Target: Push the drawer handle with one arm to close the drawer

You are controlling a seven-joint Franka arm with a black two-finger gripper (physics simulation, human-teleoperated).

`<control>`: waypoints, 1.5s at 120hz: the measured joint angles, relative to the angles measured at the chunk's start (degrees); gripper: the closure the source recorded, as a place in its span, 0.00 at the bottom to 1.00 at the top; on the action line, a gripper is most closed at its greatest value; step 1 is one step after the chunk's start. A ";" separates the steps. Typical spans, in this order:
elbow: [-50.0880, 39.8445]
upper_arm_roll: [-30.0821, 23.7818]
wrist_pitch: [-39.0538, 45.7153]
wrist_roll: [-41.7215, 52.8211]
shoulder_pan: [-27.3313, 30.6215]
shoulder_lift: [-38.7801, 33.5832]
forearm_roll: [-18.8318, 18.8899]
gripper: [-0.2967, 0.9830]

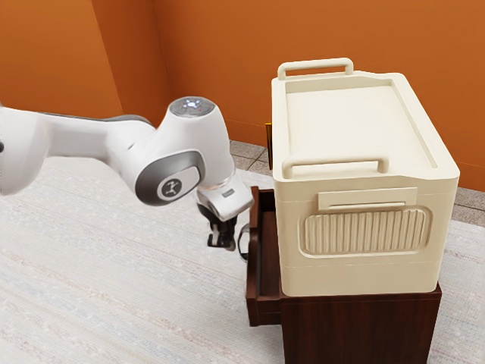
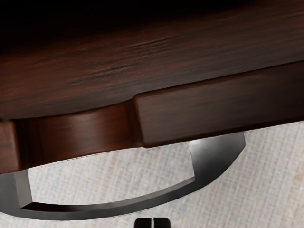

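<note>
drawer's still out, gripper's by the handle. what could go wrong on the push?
1. The gripper may slip off the handle's curved bar, or poke into the open loop behind it and snag.
2. An off-centre push on that bar might rack the drawer before it closes.
3. The cream box stands on the cabinet close to the drawer side; the hand could bump it as the drawer goes in.

Free room over rug (image 1: pixel 114 280) — gap inside handle (image 2: pixel 142 202) too; drawer front (image 1: pixel 252 265), then cream box (image 1: pixel 360 273), block way beyond.
</note>
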 joint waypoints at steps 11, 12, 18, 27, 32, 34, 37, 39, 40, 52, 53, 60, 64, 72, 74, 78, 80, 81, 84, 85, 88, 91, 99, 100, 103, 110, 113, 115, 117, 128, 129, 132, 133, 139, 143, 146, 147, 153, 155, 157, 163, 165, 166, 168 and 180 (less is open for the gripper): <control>1.02 -0.49 0.00 -0.08 0.47 1.11 -0.03 0.85; 1.08 -0.52 0.00 -0.09 0.50 1.20 -0.03 0.85; 1.36 -0.78 0.03 -0.15 0.76 1.59 -0.03 0.85; 2.27 -1.19 0.01 -0.19 1.12 2.43 -0.08 0.85; 2.82 -1.44 0.02 -0.23 1.22 3.02 -0.17 0.85; 3.04 -1.53 0.03 -0.24 1.19 3.24 -0.19 0.85; 3.39 -1.64 0.03 -0.26 1.09 3.58 -0.23 0.85; 3.57 -1.74 0.03 -0.28 0.99 3.77 -0.26 0.85; 3.64 -1.78 0.04 -0.29 0.92 3.85 -0.27 0.85; 4.71 -2.35 0.07 -0.12 0.07 4.91 -0.53 0.85; 4.82 -2.44 0.06 0.24 0.18 5.01 -0.48 0.85; 5.46 -2.92 -0.01 2.01 0.76 5.59 -0.30 0.85; 5.73 -3.11 -0.05 2.79 0.96 5.79 -0.25 0.85; 6.19 -3.44 -0.19 3.88 1.30 6.07 0.16 0.85; 6.32 -3.50 -0.24 4.17 1.37 6.13 0.30 0.85; 6.71 -3.79 -0.34 5.10 1.67 6.38 0.59 0.85; 6.85 -3.91 -0.38 5.43 1.79 6.46 0.65 0.85; 6.90 -3.95 -0.39 5.57 1.84 6.50 0.66 0.85; 7.04 -4.07 -0.42 6.04 1.96 6.61 0.51 0.85; 7.07 -4.11 -0.41 6.22 2.00 6.66 0.41 0.85; 7.16 -4.21 -0.40 6.65 2.11 6.75 0.15 0.85; 7.21 -4.26 -0.39 6.96 2.17 6.82 -0.07 0.85; 7.21 -4.29 -0.36 7.35 2.21 6.86 -0.62 0.85; 7.20 -4.29 -0.35 7.37 2.21 6.85 -0.72 0.85; 7.13 -4.28 -0.31 7.40 2.20 6.82 -1.06 0.85; 6.88 -4.31 -0.23 7.66 2.07 6.54 -1.61 0.85; 6.80 -4.28 -0.19 7.81 2.01 6.44 -2.02 0.85; 6.67 -4.29 -0.09 7.86 1.98 6.34 -2.33 0.85; 6.46 -4.32 0.07 7.89 1.92 6.20 -2.66 0.85; 5.77 -4.35 1.03 8.18 1.73 5.76 -3.71 0.85; 5.72 -4.35 1.14 8.21 1.72 5.74 -3.79 0.85; 5.57 -4.34 1.43 8.29 1.70 5.68 -4.08 0.85; 5.53 -4.33 1.54 8.32 1.69 5.66 -4.20 0.85; 5.25 -4.32 2.19 8.52 1.67 5.59 -4.90 0.85; 5.07 -4.32 2.65 8.65 1.67 5.57 -5.24 0.85; 4.99 -4.31 2.95 8.79 1.66 5.55 -5.47 0.85; 4.96 -4.31 3.05 8.84 1.66 5.53 -5.58 0.85; 4.69 -4.25 3.72 9.06 1.57 5.38 -6.24 0.85; 4.60 -4.22 3.94 9.13 1.54 5.36 -6.41 0.85; 4.54 -4.22 4.13 9.21 1.60 5.34 -6.59 0.84; 4.43 -4.23 4.55 9.43 1.80 5.24 -7.19 0.84; 4.34 -4.20 4.60 9.48 1.79 5.00 -7.52 0.84; 4.28 -4.16 4.61 9.51 1.79 4.84 -7.67 0.84; 4.06 -4.10 4.53 9.58 1.82 4.29 -7.97 0.81; -0.95 -3.27 3.97 9.65 0.59 -3.39 -9.00 0.84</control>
